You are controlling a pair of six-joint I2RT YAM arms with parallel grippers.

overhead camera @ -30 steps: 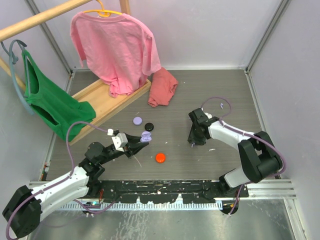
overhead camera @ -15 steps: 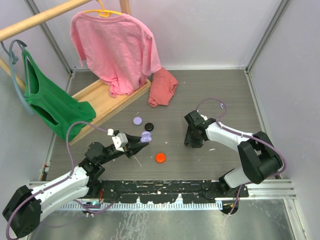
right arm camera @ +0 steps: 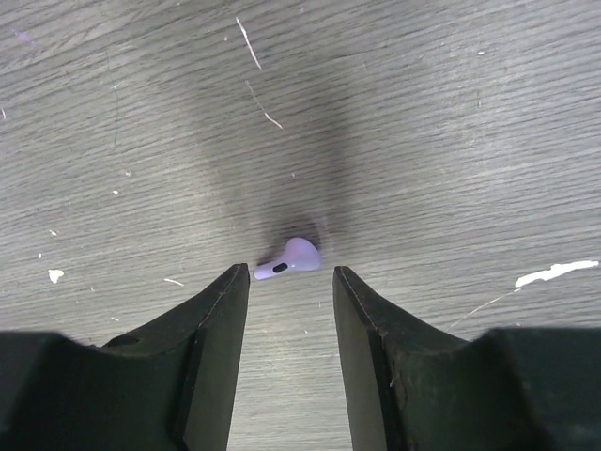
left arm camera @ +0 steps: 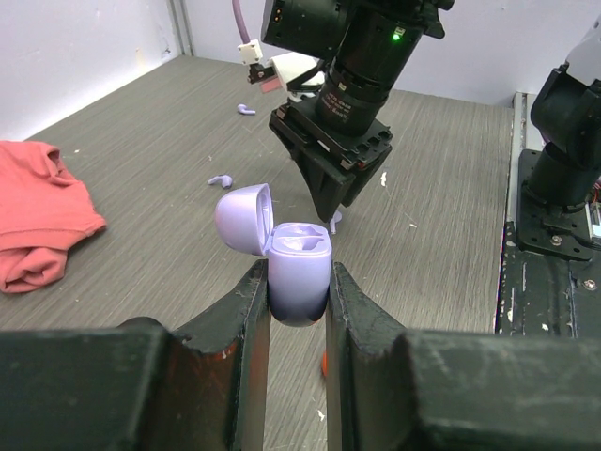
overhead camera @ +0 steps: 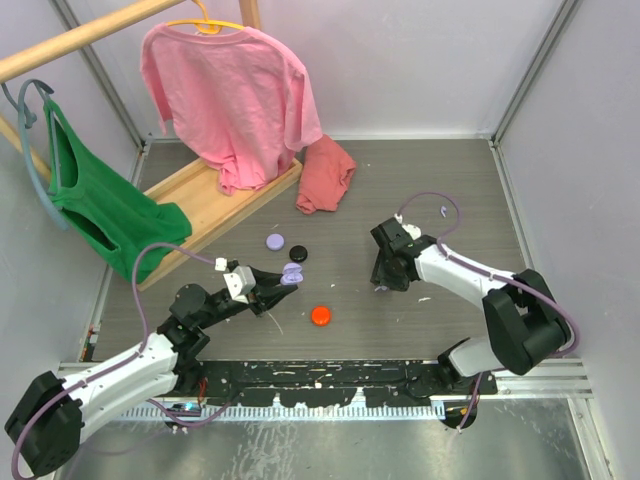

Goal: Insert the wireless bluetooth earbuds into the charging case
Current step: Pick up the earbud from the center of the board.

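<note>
The left arm (overhead camera: 120, 376) and right arm (overhead camera: 455, 268) have white links and black joints. A lavender cable (overhead camera: 165, 245) loops along each. The left gripper (left arm camera: 299, 282) and right gripper (right arm camera: 286, 282) have matte black, wedge-shaped fingers. A green light (left arm camera: 392, 36) glows on the right wrist's black housing.

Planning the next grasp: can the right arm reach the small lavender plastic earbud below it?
Probably yes: the right hand hangs over the small lavender plastic earbud, jaws open either side, nothing between.

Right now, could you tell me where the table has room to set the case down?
Bare: far right, between the red cloth and the wall; also the near strip right of the red puck. Crowded: around the pucks by the left gripper.
</note>
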